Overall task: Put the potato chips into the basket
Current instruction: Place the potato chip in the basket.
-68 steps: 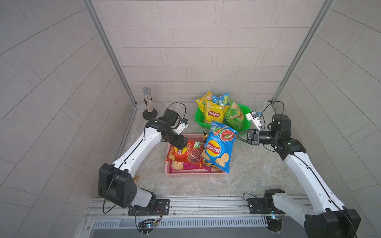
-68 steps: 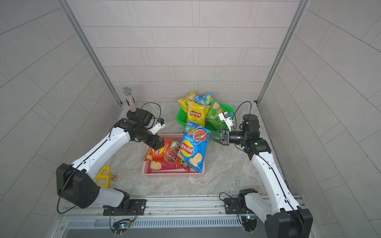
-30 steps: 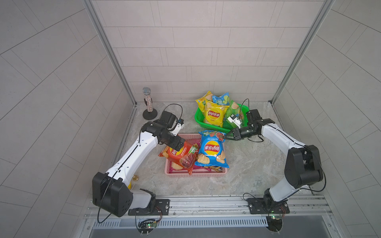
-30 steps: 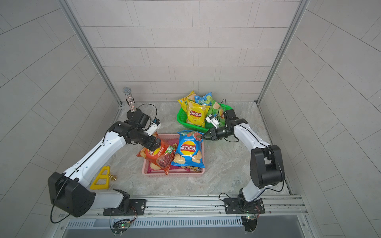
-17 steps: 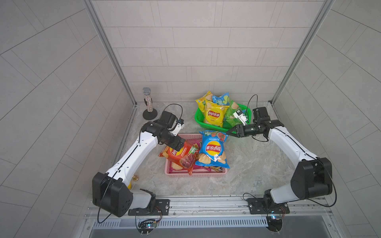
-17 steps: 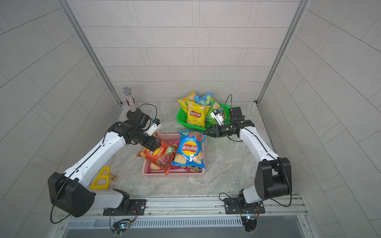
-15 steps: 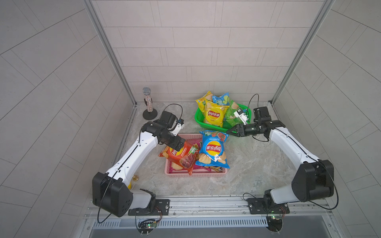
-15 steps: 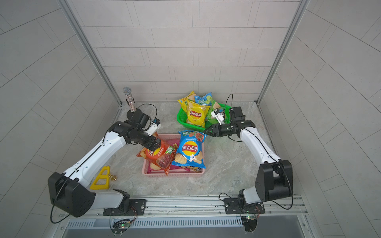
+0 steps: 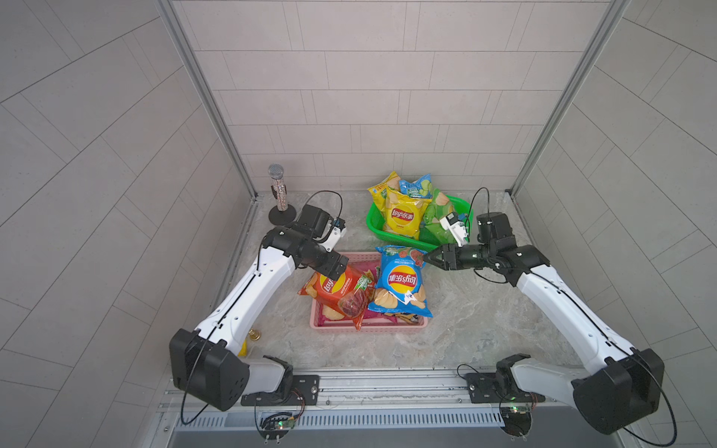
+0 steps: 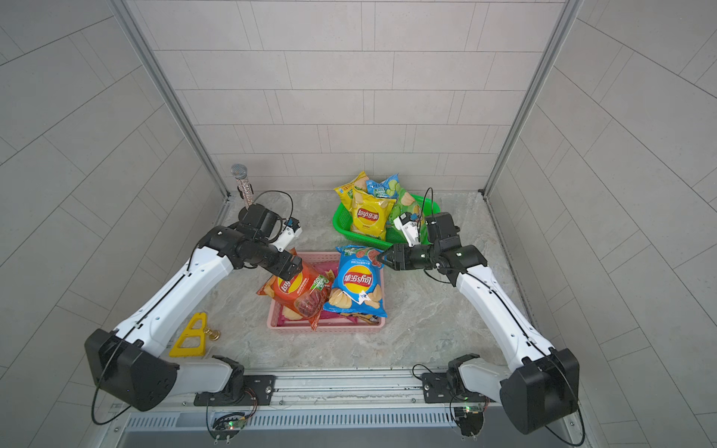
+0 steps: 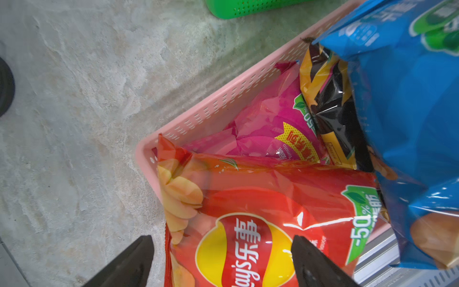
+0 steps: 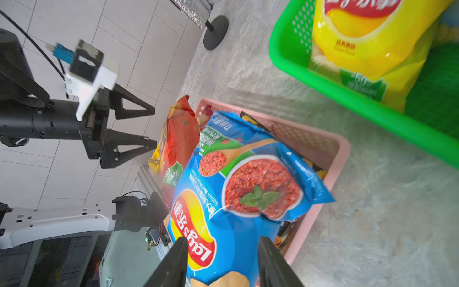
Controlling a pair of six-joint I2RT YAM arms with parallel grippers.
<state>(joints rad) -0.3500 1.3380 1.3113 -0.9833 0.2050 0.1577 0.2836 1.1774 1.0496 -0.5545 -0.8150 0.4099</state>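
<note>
My left gripper [image 9: 336,271] stands with its jaws spread wide and nothing between them; the left wrist view shows the two black fingers [image 11: 310,261] apart above the orange-red chip bag [image 9: 337,289]. I cannot tell whether either finger touches that bag. It lies tilted over the left side of the pink basket [image 9: 368,329], with its left corner hanging past the rim. My right gripper [image 9: 426,256] has its jaws parted, pointing left at the far right corner of the blue chip bag [image 9: 399,281]. The right wrist view shows the bag beyond the fingertips [image 12: 182,239] and not pinched. Whether a tip brushes the bag's edge I cannot tell. The blue bag rests face up across the right half of the pink basket, on top of other bags and touching the orange-red one along its left edge. Beneath these two, inside the basket, the left wrist view shows a magenta bag [image 11: 260,124] and a black bag [image 11: 332,106] lying side by side. Farther back and to the right sits the green basket [image 9: 374,229], just beyond the pink one. It holds a yellow bag [image 9: 403,215] standing upright at the front, with a green bag [image 9: 436,221] beside it and more bags behind. A glittery microphone [image 9: 278,190] stands on its round base in the far left corner of the table [image 9: 465,318]. A yellow triangular object [image 10: 190,337] lies near my left arm's base.
</note>
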